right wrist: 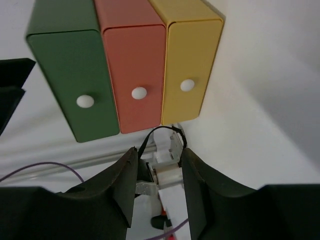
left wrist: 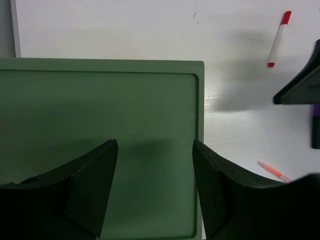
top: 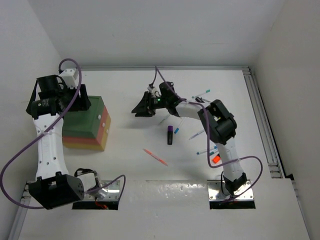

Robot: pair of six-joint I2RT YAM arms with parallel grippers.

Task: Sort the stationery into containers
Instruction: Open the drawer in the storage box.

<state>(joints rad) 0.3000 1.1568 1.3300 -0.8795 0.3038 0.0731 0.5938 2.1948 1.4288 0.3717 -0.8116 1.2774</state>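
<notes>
Three containers sit stacked at nine o'clock on the table (top: pixel 210 80): the green container (top: pixel 82 121) on top, the red-orange container (top: pixel 85 136) under it, and the yellow container (top: pixel 89 144) lowest. The left gripper (left wrist: pixel 155 147) hangs over the green one, its fingers parted with nothing between them. The right gripper (right wrist: pixel 157 155) is near mid-table and faces nine o'clock toward the stack, released and empty. The purple highlighter (top: pixel 170 135) lies at centre. The orange pen (top: pixel 155 157) is at seven o'clock from it, and the teal-capped pens (top: pixel 201 134) are scattered toward three o'clock.
</notes>
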